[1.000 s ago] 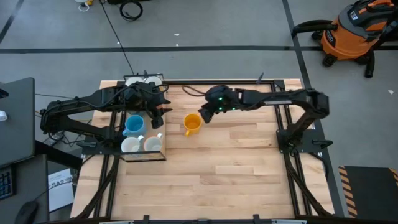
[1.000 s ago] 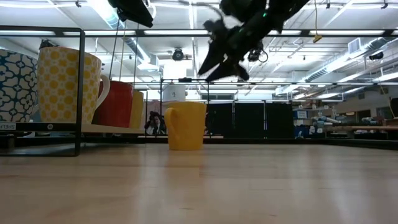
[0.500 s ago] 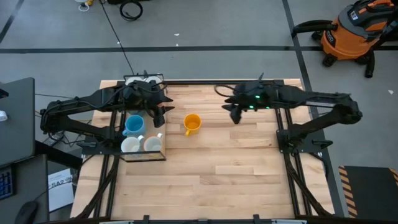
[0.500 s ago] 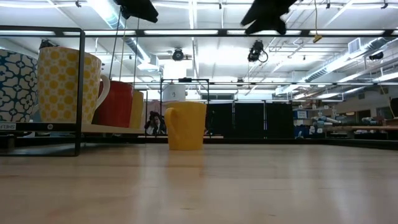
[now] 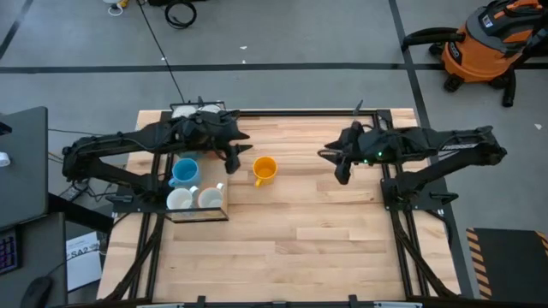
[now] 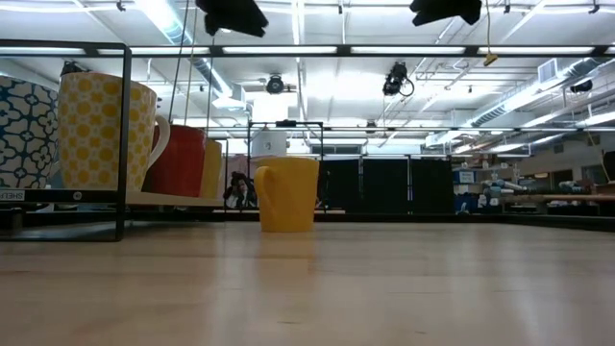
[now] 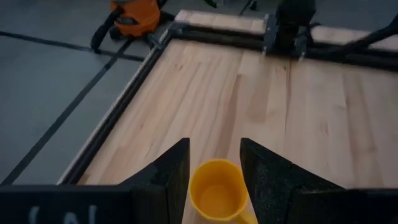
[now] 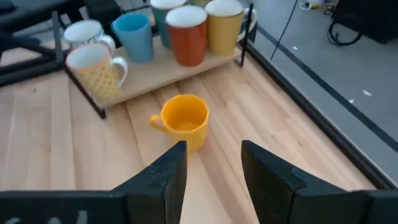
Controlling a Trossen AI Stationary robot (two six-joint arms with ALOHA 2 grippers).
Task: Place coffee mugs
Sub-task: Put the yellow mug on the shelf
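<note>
An orange-yellow mug (image 5: pixel 265 169) stands upright on its base on the wooden table, handle toward the left-near side; it also shows as the mug (image 6: pixel 286 193) (image 8: pixel 185 119). My left gripper (image 5: pixel 238 152) (image 6: pixel 231 14) hangs open above the table just left of it. In the left wrist view its open gripper (image 7: pixel 214 165) frames the mug (image 7: pixel 217 194) without touching it. My right gripper (image 5: pixel 342 171) (image 8: pixel 211 168) is open, high over the table's right part, well clear of the mug. Other mugs sit in a rack (image 5: pixel 224 202) at the table's left.
The dark-framed rack holds a light blue mug (image 5: pixel 183 172), a white mug (image 5: pixel 178 199), a yellow-dotted mug (image 8: pixel 99 67), a red-orange mug (image 8: pixel 186 32) and a yellow mug (image 8: pixel 225 25). Bare wood lies in the table's middle and near part. An orange shop vacuum (image 5: pixel 492 43) stands on the floor beyond.
My right gripper has drawn back from just above the orange-yellow mug, rising and moving toward the table's right edge. My left gripper has shifted right, from over the rack toward the mug. The mug has stayed where it stands.
</note>
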